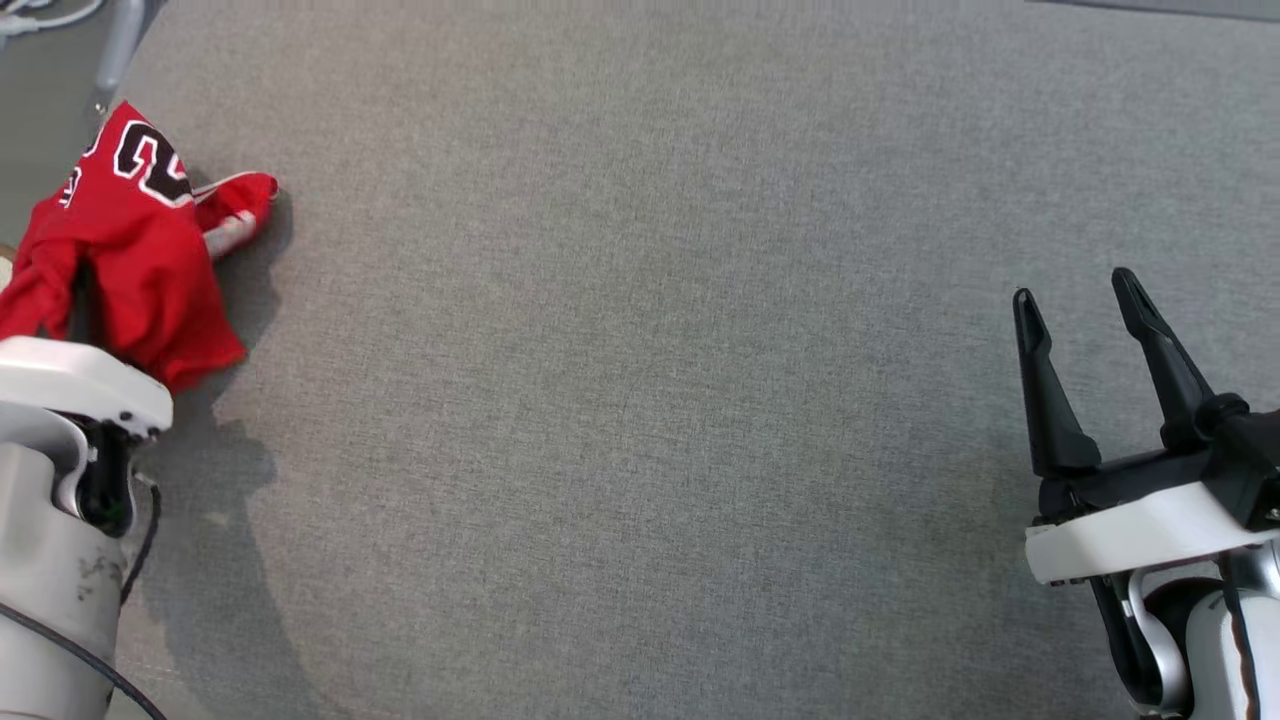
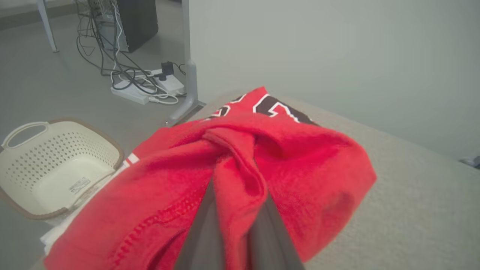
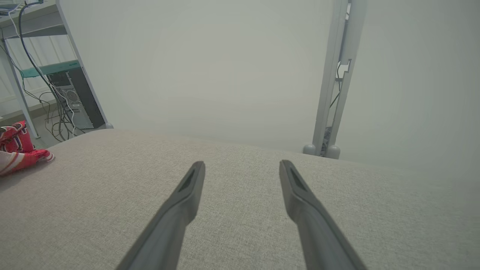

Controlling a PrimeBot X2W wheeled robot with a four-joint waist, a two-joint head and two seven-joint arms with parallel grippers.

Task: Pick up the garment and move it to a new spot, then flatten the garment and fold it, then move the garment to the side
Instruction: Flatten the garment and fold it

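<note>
The garment (image 1: 140, 250) is a red jersey with black-and-white numerals, bunched at the far left edge of the grey fabric table (image 1: 640, 350). My left gripper (image 2: 238, 191) is shut on a pinched fold of the garment (image 2: 281, 161), and the cloth drapes over both fingers. In the head view the left arm's white wrist (image 1: 80, 385) sits just below the garment, its fingers buried in the cloth. My right gripper (image 1: 1073, 290) hovers open at the right side of the table with nothing between its fingers (image 3: 187, 198). Far to its left lies the garment (image 3: 18, 150).
A cream perforated laundry basket (image 2: 56, 165) stands on the floor beside the table's left edge. Beyond it lie cables and a power strip (image 2: 142, 90) by a dark computer tower (image 2: 131, 22). A grey post (image 3: 333, 93) rises behind the table's far edge.
</note>
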